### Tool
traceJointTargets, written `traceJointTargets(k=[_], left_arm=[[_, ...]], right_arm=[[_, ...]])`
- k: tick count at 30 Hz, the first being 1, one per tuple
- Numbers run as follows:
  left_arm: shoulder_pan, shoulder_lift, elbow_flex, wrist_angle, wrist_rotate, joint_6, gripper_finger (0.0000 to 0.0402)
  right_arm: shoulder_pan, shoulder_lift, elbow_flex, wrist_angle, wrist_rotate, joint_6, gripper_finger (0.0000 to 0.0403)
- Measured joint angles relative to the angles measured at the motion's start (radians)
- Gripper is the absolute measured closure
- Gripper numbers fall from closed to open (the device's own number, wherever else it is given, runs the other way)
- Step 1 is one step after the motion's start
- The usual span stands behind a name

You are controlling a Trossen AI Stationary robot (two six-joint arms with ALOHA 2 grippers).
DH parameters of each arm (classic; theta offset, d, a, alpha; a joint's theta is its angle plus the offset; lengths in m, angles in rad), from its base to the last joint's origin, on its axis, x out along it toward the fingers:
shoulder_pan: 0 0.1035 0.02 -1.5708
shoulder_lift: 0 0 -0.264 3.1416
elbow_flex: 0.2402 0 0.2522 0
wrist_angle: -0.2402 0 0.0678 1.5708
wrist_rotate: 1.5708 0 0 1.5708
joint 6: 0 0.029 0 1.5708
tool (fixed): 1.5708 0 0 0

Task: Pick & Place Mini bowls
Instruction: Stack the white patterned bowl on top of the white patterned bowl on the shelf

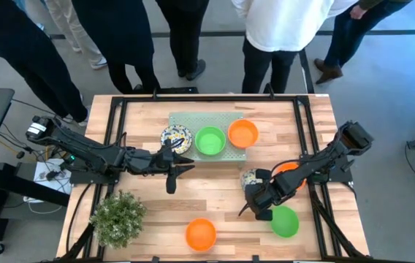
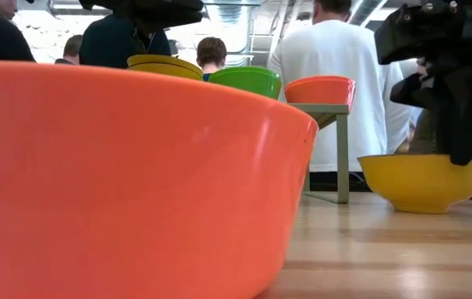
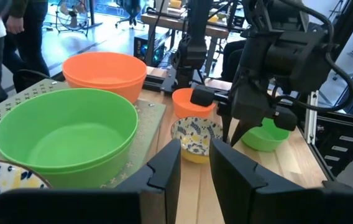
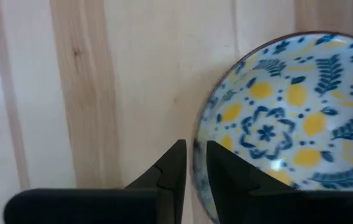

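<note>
On the pale green mat (image 1: pixel 193 120) stand a floral mini bowl (image 1: pixel 176 137), a green one (image 1: pixel 210 141) and an orange one (image 1: pixel 242 134). My left gripper (image 1: pixel 172 174) (image 3: pixel 195 167) hovers just near of the mat, fingers a narrow gap apart, holding nothing. My right gripper (image 1: pixel 255 199) (image 4: pixel 196 167) is at another floral bowl (image 1: pixel 250 177) (image 4: pixel 288 118) on the table's right half. An orange bowl (image 1: pixel 288 169) lies partly under the right arm, and a green bowl (image 1: pixel 285 221) sits near of it. One more orange bowl (image 1: pixel 201 234) rests by the near edge. My right gripper is open astride the floral bowl's rim (image 4: pixel 199 146), one finger (image 4: pixel 229 171) inside the bowl and the other (image 4: pixel 171 167) outside. The fingers come from above, pointing down. The bowl (image 2: pixel 423 178) sits upright with its base on the table.
A bushy plant (image 1: pixel 118 215) stands at the near left corner. Black frame rails (image 1: pixel 116 124) run along the table's left and right sides. Several people stand beyond the far edge. Bare wood lies between the mat and the near orange bowl.
</note>
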Motion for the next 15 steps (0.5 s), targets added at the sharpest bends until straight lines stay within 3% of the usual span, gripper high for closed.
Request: traceJointTargets(k=[15], left_arm=[[0.000, 0.000, 0.000, 0.009, 0.000, 0.000, 0.0316]], right_arm=[[-0.004, 0.012, 0.007, -0.024, 0.022, 0.037, 0.0343]])
